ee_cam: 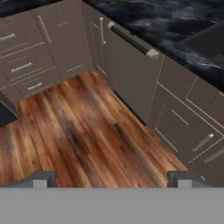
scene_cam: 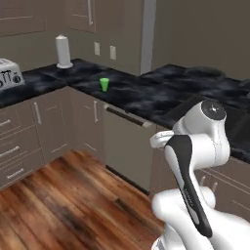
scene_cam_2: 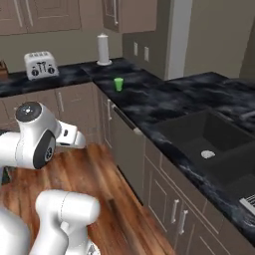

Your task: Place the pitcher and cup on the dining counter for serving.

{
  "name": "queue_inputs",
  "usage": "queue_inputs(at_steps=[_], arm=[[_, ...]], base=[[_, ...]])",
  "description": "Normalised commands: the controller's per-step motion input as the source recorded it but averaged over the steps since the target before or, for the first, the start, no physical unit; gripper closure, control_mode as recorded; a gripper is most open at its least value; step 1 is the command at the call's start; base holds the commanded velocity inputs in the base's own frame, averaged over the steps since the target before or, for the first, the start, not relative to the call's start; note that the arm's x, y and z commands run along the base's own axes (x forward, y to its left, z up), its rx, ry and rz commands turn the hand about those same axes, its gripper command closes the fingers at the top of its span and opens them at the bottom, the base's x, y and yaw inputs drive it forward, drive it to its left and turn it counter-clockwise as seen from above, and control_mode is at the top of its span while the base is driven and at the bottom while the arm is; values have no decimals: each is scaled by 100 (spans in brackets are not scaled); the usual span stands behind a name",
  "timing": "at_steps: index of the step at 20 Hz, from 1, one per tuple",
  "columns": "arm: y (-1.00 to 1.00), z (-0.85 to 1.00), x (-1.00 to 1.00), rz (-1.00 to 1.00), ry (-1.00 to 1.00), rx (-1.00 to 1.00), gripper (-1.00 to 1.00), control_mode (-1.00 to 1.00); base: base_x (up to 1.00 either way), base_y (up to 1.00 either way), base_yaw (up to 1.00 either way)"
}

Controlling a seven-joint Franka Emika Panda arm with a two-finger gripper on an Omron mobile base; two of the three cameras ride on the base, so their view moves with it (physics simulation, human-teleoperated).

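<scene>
One green cup (scene_cam: 104, 84) upright on black marble worktop (scene_cam: 141, 95), well right of paper towel roll (scene_cam: 63, 51); toaster (scene_cam: 9, 73) at far left. Right base view: cup (scene_cam_2: 118, 83) between paper towel roll (scene_cam_2: 103, 49) and sink (scene_cam_2: 209, 144). Hand view: gripper (ee_cam: 113, 178) wide open, holding nothing, over wood floor (ee_cam: 83, 135) beside cabinet doors.

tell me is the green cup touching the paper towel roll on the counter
Apart. The left base view shows the green cup standing alone, with bare black marble counter between it and the paper towel roll.
</scene>
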Motion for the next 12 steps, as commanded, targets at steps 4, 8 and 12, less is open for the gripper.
queue_inputs(at_steps=[4,8,12], arm=[[0,0,0,0,0,0,-100,100],[0,0,0,0,0,0,-100,100],[0,0,0,0,0,0,-100,100]], base=[[100,97,-54],[100,100,-54],[100,100,-55]])
